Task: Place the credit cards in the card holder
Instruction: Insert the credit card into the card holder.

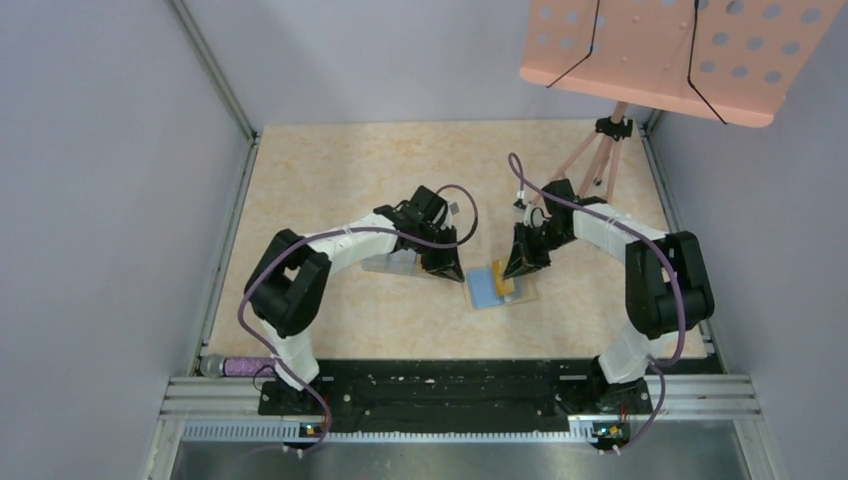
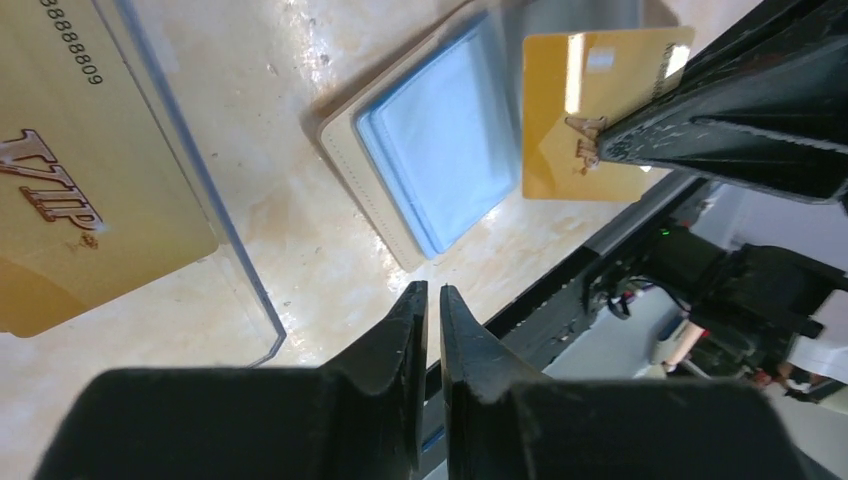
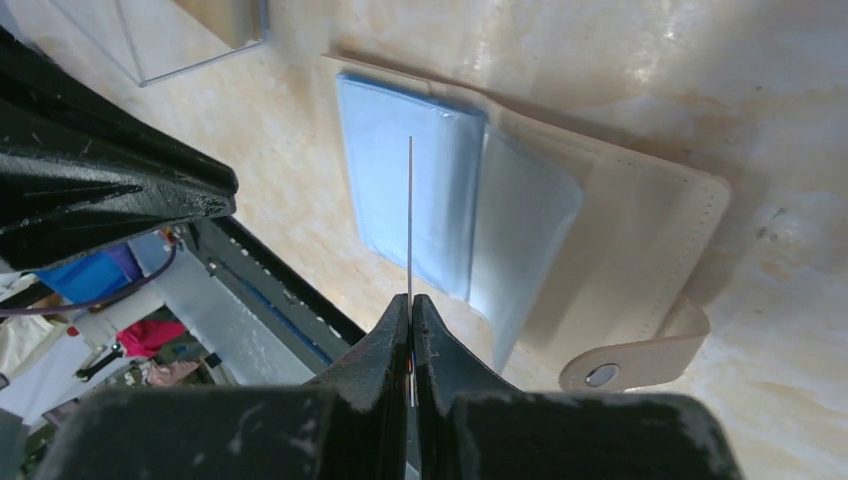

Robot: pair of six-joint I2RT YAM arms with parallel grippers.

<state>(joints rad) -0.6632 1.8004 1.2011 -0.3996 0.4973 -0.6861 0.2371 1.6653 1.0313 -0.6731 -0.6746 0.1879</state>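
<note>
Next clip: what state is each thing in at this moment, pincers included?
Wallet: lying open, snap flap undone.
Held card: clamped on edge over the wallet, not in a pocket.
Tray card: lying in the tray.
Right pincer: shut on the held card.
Left pincer: barely ajar, empty.

Glossy, smooth, marbled beige stone-look on the bench (image 2: 300,210), with soft glare. Matt tan leather-like skin, stitched along the rim, on the card holder (image 3: 640,220); smooth, faintly sheeny blue-grey lining (image 3: 380,170) inside; shiny metal on the snap button (image 3: 601,375). Glossy golden plastic, bright with reflection, on the yellow card (image 2: 565,120). Smooth transparent plastic on the clear tray (image 2: 250,300). Black, matt, scuffed, grainy plastic on the left hand (image 2: 433,300) and right hand (image 3: 411,310).
</note>
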